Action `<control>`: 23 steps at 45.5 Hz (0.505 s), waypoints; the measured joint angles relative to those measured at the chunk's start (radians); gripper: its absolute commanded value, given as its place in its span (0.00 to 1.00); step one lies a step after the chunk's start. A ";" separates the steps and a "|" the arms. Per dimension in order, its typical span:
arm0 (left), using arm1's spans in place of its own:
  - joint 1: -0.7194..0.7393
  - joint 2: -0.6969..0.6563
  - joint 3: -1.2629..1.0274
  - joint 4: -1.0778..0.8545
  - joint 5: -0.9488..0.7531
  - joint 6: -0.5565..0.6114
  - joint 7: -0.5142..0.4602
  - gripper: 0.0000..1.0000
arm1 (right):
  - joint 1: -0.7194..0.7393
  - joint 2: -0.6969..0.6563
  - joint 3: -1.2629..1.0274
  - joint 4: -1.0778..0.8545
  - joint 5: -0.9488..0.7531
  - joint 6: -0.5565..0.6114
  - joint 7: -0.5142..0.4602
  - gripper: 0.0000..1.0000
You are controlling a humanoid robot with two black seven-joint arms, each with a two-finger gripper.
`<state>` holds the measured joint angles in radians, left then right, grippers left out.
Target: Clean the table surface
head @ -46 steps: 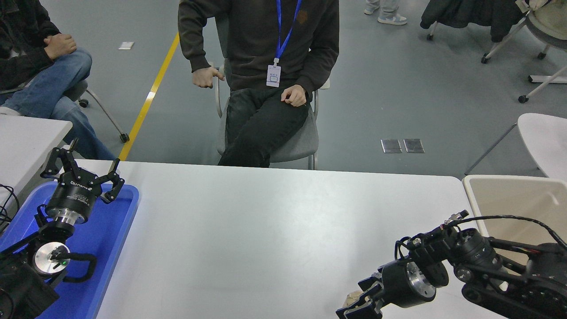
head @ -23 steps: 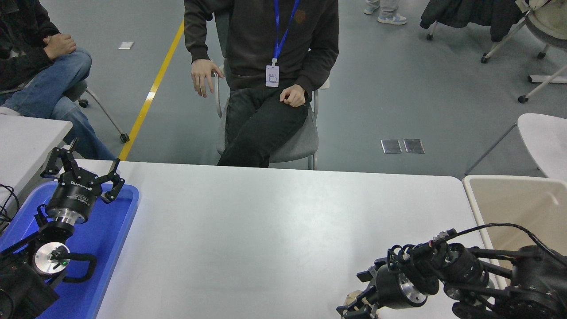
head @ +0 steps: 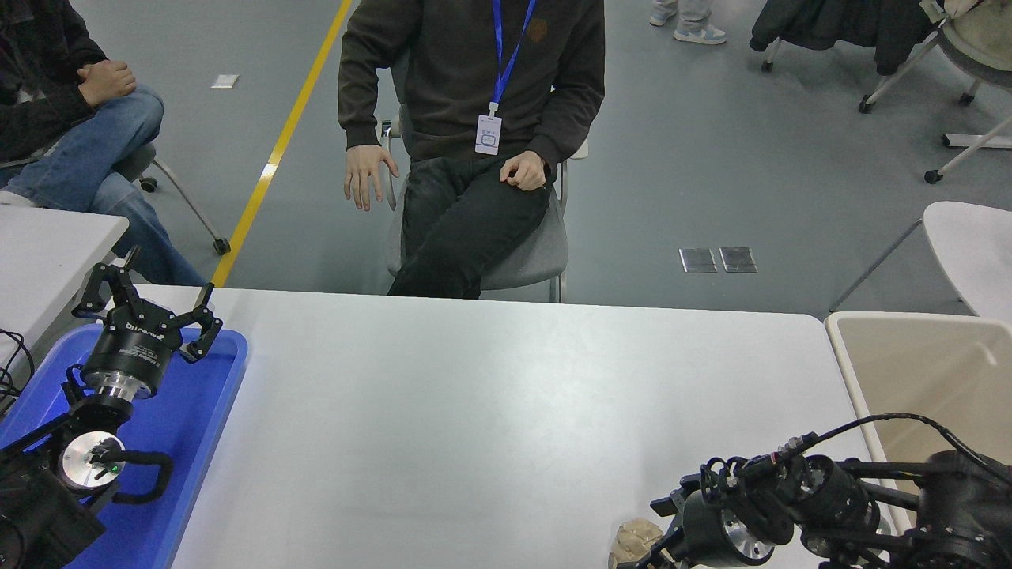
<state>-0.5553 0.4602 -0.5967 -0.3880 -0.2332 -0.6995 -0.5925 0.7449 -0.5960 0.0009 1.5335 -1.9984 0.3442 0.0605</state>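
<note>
The table surface [head: 490,411] is a wide, smooth grey-white top that fills the lower half of the head view. A small beige crumpled lump [head: 635,540] lies on it at the bottom edge, right of centre. My right gripper [head: 650,557] is low at that same edge, right beside the lump and partly cut off by the picture's border, so its state does not show. At the lower left my left gripper [head: 146,304] is parked, open, above a blue tray [head: 207,411].
A beige rectangular bin [head: 925,371] stands against the table's right end. A person [head: 474,95] sits on a chair at the far side, one hand hanging down. A smaller white table [head: 47,245] is at the left, with another seated person behind it.
My right arm has drawn back and down toward the bottom edge, and more of the beige lump now shows. The seated person's hand has dropped from the armrest. The left arm is still.
</note>
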 measured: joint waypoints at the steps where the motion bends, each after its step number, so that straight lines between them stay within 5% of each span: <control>1: 0.000 0.000 0.000 0.000 0.000 0.000 0.000 1.00 | -0.002 0.000 0.000 0.000 0.000 -0.001 0.000 0.99; 23: 0.000 0.000 0.000 0.000 0.000 0.000 -0.001 1.00 | -0.035 0.005 -0.005 -0.046 0.001 -0.053 -0.001 0.99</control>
<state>-0.5553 0.4602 -0.5967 -0.3881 -0.2332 -0.6995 -0.5930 0.7102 -0.5913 -0.0038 1.4876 -1.9977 0.2913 0.0600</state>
